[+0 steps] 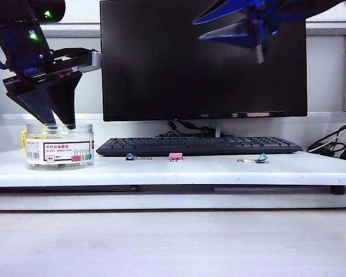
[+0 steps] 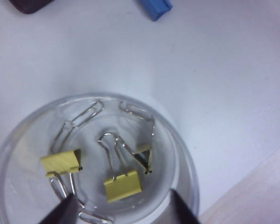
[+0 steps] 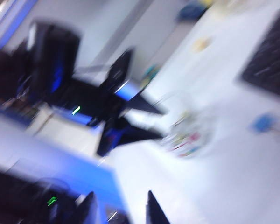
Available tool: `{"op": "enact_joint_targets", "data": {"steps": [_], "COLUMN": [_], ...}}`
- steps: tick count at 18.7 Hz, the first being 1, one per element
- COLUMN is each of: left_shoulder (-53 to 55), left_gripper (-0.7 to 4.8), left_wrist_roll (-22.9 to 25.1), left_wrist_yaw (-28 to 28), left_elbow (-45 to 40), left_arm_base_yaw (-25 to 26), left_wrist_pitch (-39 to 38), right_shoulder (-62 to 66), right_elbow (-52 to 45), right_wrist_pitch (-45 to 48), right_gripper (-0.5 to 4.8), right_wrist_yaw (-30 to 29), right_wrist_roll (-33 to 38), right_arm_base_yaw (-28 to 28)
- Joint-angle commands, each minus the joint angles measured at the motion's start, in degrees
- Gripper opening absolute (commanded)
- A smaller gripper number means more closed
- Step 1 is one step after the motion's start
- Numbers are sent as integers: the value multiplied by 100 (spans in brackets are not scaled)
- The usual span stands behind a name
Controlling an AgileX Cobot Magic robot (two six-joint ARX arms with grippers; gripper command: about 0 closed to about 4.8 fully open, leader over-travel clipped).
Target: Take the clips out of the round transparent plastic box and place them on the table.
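The round transparent plastic box stands at the left end of the tabletop, with yellow clips lying on its floor. The left gripper hangs at the box mouth, its jaws spread wide and holding nothing. The right gripper is raised in front of the monitor, blurred; its jaws stand apart with nothing visible between them.

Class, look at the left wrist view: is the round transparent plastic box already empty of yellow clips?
No. Yellow clips still lie on the floor of the round transparent plastic box, with the open left gripper poised over them.
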Motion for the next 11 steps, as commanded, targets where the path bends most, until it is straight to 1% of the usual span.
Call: {"op": "enact_joint_targets", "data": {"steps": [1,3,4,6,11], "left_shoulder": [-20,35,98,291,472], "left_gripper": [209,209,209,209,209], "left_wrist_roll": [79,109,107,107,114], "left_wrist_yaw": [-7,-20,-24,-11,-7], "left_elbow": [22,22,22,22,22], "left_arm_base_yaw": [24,33,42,42,42], "left_wrist_pitch": [61,42,46,-11,37], "right_shoulder": [120,118,118,153,431], "right_elbow": [46,46,46,48,46], "right_wrist_pitch": [225,457,584,678,664], "right_gripper": [140,141,142,149,149], "right_wrist_yaw": [-179,-205,-341,-470,-404], "right_wrist_roll": [-31,-13,-9,-17,-17], "right_arm_base_yaw": [214,426,428,636,660]}}
